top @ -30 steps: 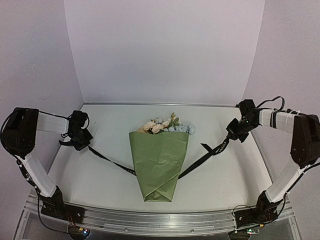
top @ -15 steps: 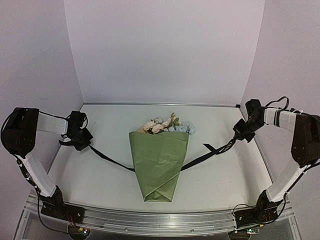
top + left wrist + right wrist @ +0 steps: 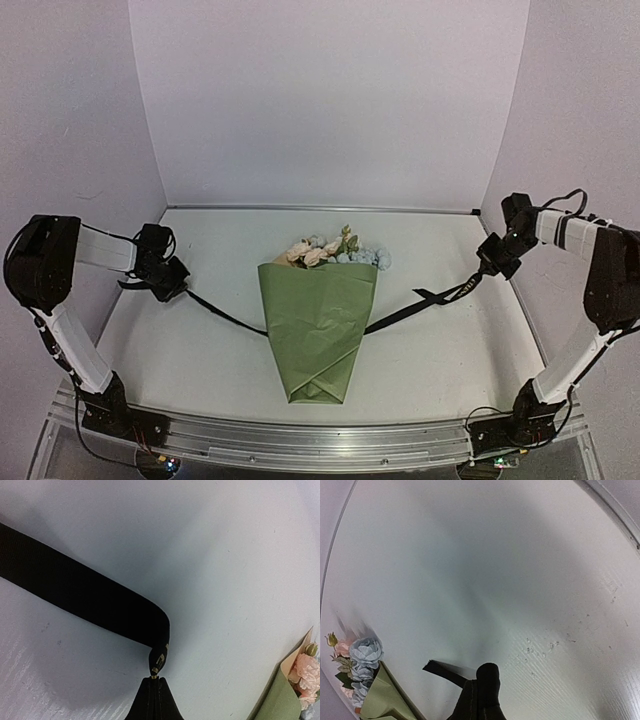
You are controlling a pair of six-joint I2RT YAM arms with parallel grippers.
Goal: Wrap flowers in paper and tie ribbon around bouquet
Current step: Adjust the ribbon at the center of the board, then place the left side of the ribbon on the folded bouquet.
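Note:
The bouquet (image 3: 318,325) lies in the middle of the table, a cone of olive-green paper (image 3: 315,340) with pink, cream and blue flowers (image 3: 332,251) at its far end. A black ribbon (image 3: 412,308) runs out from under the cone to both sides. At the table's left side my left gripper (image 3: 175,283) is shut on one end of the ribbon (image 3: 161,656). Far right, my right gripper (image 3: 488,268) is shut on the other end, and a short ribbon tail (image 3: 442,671) sticks out beside its fingers. The flowers (image 3: 364,656) and paper (image 3: 382,700) show at the lower left of the right wrist view.
White walls close in the table at the back and both sides. A metal rail (image 3: 320,440) with both arm bases runs along the near edge. A raised rim (image 3: 615,515) edges the table to the right.
My right gripper has moved further right and back, pulling its side of the ribbon straighter. My left gripper has shifted slightly. The bouquet has stayed put.

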